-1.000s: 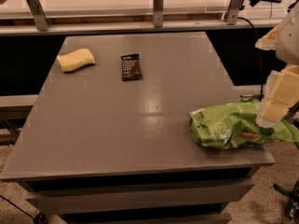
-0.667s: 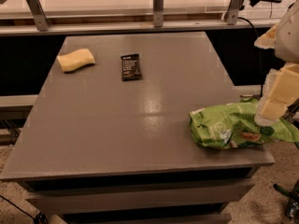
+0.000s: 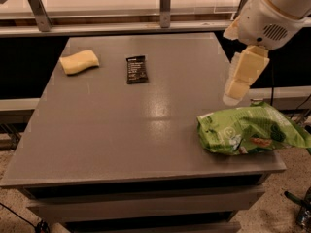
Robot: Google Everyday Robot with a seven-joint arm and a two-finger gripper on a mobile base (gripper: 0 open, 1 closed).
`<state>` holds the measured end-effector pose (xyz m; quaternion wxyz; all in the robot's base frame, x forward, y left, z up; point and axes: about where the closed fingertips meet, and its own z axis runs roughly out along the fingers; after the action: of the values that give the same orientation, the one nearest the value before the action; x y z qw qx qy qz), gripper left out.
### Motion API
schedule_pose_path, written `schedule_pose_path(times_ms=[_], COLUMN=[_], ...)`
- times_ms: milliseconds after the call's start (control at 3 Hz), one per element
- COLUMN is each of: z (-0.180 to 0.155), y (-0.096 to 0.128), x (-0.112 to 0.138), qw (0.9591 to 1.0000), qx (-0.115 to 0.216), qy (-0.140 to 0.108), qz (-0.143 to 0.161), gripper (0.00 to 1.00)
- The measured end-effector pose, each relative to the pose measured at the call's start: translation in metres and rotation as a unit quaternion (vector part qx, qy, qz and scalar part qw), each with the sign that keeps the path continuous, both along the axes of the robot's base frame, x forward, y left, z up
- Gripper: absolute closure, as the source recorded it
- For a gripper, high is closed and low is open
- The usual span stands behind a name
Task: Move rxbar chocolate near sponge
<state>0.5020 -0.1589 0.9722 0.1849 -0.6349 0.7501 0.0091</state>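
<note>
The rxbar chocolate (image 3: pixel 136 69), a flat black wrapper with white print, lies on the grey table (image 3: pixel 121 130) at the back, left of centre. The pale yellow sponge (image 3: pixel 79 62) lies to its left near the table's back left corner, about a bar's length away. My gripper (image 3: pixel 235 92) hangs from the white arm (image 3: pixel 272 13) above the table's right side, far to the right of the bar and holding nothing.
A large green snack bag (image 3: pixel 250 134) lies at the table's front right corner, partly over the edge, just below my gripper. A rail with metal posts (image 3: pixel 165 4) runs behind the table. The floor shows at the right and left.
My arm and gripper have moved left and back, from beside the table's right edge to above its right side. The bar, sponge and bag have not moved.
</note>
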Motion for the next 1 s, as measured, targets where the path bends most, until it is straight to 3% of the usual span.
schedule_pose_path(times_ms=[667,1000], z=[-0.039,-0.039], y=[0.068,0.068], x=[0.061,0.061], qw=[0.9979,0.9979], qx=[0.029,0.029], qy=[0.014,0.013], qz=[0.056,0.056], gripper=[0.0,0.0])
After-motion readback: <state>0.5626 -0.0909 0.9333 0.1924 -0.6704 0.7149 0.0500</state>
